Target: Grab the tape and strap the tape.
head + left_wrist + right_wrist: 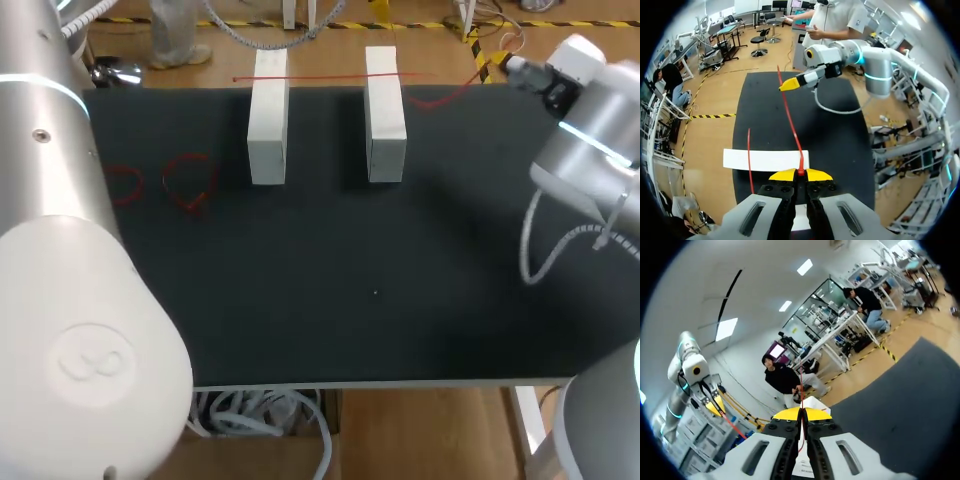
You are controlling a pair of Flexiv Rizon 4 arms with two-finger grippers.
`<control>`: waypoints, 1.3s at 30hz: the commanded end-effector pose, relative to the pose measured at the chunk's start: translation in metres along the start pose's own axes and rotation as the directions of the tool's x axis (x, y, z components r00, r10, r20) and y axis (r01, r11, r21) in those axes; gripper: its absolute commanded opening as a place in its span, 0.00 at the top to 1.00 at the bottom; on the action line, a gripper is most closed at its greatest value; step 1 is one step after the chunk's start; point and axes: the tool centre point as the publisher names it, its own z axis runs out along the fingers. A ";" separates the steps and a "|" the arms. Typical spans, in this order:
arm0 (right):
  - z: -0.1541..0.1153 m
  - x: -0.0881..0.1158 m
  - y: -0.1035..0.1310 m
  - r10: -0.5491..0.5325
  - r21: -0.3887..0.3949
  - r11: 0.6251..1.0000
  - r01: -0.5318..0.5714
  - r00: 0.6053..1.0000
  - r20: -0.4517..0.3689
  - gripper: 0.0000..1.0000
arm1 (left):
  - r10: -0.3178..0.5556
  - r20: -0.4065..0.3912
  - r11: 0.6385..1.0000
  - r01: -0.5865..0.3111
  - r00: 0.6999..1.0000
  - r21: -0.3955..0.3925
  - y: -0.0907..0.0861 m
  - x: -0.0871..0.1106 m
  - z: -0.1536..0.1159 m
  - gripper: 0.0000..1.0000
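Pinching red tape between left tool and right tool, another strip lying across white blocks, upper middle of frame. Might slip free or snap if pulled harder, or slide off blocks if lowered unevenly.

Left arm at eight o'clock, right arm at two; left gripper and right gripper each pinched tight on red tape

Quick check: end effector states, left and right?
Left end effector: closed, holding the red tape.
Right end effector: closed, holding the other end of the red tape.
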 end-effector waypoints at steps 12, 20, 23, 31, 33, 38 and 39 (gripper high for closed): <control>0.007 0.036 0.021 -0.907 0.268 0.421 0.866 0.398 0.138 1.00 | 0.000 0.003 1.000 0.000 1.000 0.000 0.001 0.002 0.001 1.00; 0.003 0.041 0.012 -0.936 0.248 0.351 0.903 0.345 0.066 1.00 | 0.000 0.003 1.000 0.000 1.000 0.000 0.001 0.002 0.001 1.00; 0.003 0.041 0.012 -0.936 0.248 0.351 0.903 0.345 0.066 1.00 | 0.000 0.003 1.000 0.000 1.000 0.000 0.001 0.002 0.001 1.00; 0.003 0.041 0.012 -0.936 0.248 0.351 0.903 0.345 0.066 1.00 | 0.000 0.003 1.000 0.000 1.000 0.000 0.001 0.002 0.001 1.00; 0.003 0.041 0.014 -0.947 0.250 0.321 0.913 0.312 0.076 1.00 | 0.000 0.003 1.000 0.000 1.000 0.000 0.001 0.002 0.001 1.00; 0.005 0.045 0.015 -0.958 0.280 0.277 0.919 0.241 0.156 1.00 | 0.000 0.003 1.000 0.000 1.000 0.000 0.001 0.002 0.001 1.00; 0.005 0.048 0.012 -0.959 0.283 0.271 0.920 0.232 0.163 1.00 | 0.000 0.003 1.000 0.000 1.000 0.000 0.001 0.002 0.001 1.00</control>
